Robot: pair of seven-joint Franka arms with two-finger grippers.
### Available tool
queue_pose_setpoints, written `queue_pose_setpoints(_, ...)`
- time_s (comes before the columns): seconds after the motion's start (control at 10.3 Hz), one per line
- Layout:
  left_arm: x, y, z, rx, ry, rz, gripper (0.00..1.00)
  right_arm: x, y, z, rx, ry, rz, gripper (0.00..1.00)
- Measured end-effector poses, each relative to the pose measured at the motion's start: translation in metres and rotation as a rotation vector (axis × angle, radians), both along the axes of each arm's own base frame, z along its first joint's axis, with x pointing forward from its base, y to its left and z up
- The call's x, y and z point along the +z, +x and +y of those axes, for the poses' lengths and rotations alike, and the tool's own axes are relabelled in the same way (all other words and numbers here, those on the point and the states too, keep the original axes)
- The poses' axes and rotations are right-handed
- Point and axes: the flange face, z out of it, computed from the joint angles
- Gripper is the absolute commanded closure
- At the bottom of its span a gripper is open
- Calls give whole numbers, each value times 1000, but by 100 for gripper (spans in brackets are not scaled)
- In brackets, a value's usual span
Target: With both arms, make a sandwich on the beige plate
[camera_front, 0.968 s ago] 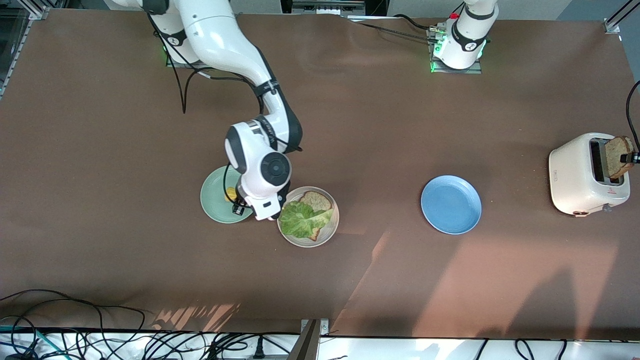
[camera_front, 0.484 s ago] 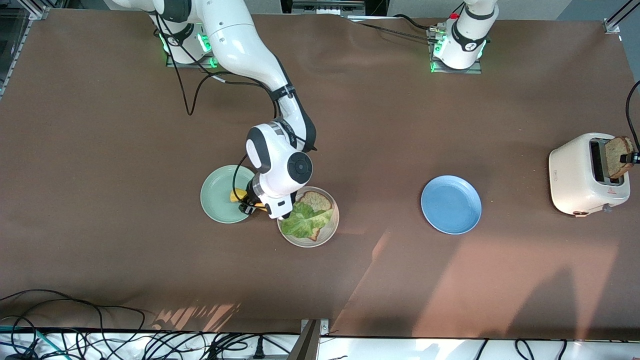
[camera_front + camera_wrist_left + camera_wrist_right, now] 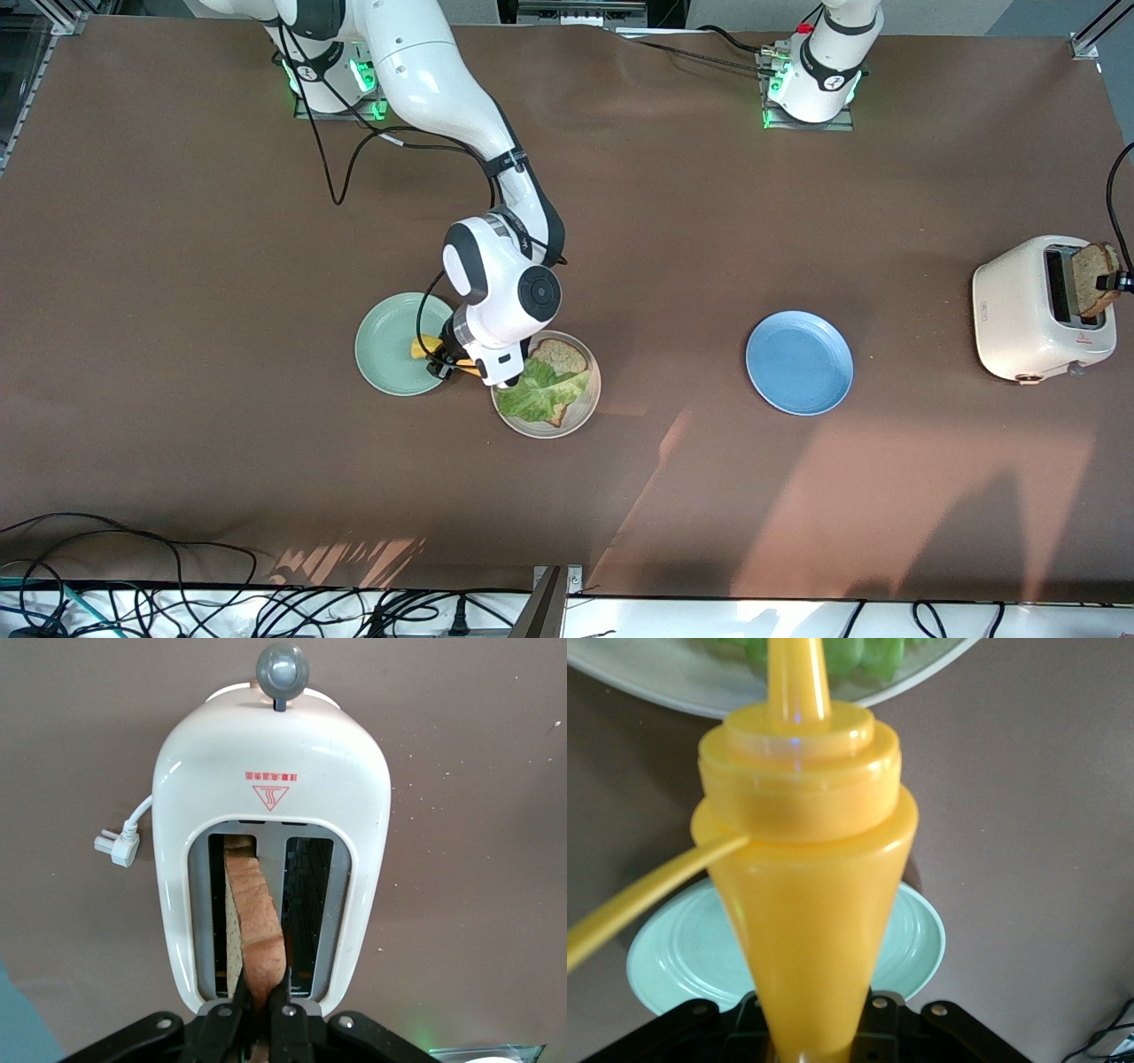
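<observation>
While I hold things in both arms, this is what I see.
Right tool (image 3: 461, 361): it squeezes my yellow squeeze bottle (image 3: 804, 904), tipped over, nozzle at the rim of the beige plate (image 3: 586, 406).
Beige plate: near the middle of the worktop (image 3: 177, 425), a bit toward the right arm's end, just beside the mint-green plate (image 3: 383, 354).
On the plate: one slice of brown toast (image 3: 561, 354) with a green lettuce leaf (image 3: 536, 394) on top.
Left tool (image 3: 259, 1005): clenched on a second toast slice (image 3: 255, 921), which sticks up out of a slot of the white toaster (image 3: 1028, 310).
Toaster: at the left arm's end of the worktop.
Blue plate (image 3: 799, 361): between the toaster and the beige plate.
</observation>
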Motion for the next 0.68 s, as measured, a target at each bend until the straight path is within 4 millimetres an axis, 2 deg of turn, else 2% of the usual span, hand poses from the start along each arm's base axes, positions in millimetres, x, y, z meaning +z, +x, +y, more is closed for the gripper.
queue_pose_setpoints(0.19,0,0,0,0,0,0,100,5,3,-1,-12,28,2,100)
queue_pose_setpoints(0.29,0,0,0,0,0,0,100,14,9,-10,-46,82,12,100)
queue_pose_setpoints(0.39,0,0,0,0,0,0,100,30,23,-31,-95,156,28,100)
queue_pose_setpoints(0.68,0,0,-1,-1,0,1,100,94,61,-128,-164,425,126,100)
